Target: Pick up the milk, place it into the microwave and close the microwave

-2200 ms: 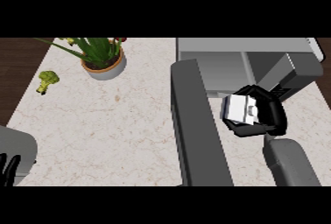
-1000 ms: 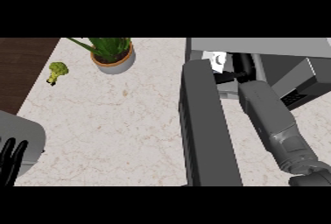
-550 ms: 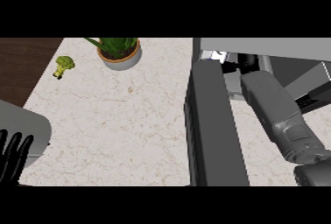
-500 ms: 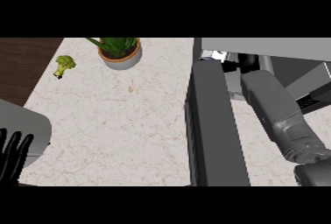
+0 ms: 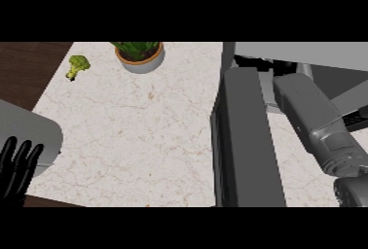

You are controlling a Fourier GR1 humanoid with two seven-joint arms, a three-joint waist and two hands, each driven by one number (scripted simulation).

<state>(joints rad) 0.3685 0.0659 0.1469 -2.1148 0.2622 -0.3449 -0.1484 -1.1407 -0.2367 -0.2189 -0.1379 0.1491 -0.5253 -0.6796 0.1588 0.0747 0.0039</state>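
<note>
Left hand (image 5: 17,168) at the lower-left edge, fingers (image 5: 27,158) straight and pointing up, holding nothing; resting, no part in the job. Right hand (image 5: 253,62) shows only as a dark patch at the top of the view, at the mouth of the microwave (image 5: 309,52); whether it is open or closed on anything cannot be told from here. Right forearm (image 5: 309,114) runs up from the lower right edge straight into that opening. Milk not visible anywhere: none on the bench (image 5: 144,131), none seen past the arm. Judgement: it is either in the hidden hand or already set down inside the cavity, so the pick-up looks done and the placing is at or near its end. Microwave door (image 5: 244,146) stands swung open, a long grey slab just beside the forearm on its left. Left to do, as far as this shows: let go of the milk if not yet released, draw the arm out past the door, then swing the door shut. Well apart from the work, at the bench's far left, a potted plant (image 5: 138,54) and a piece of broccoli (image 5: 77,65), untouched.
</note>
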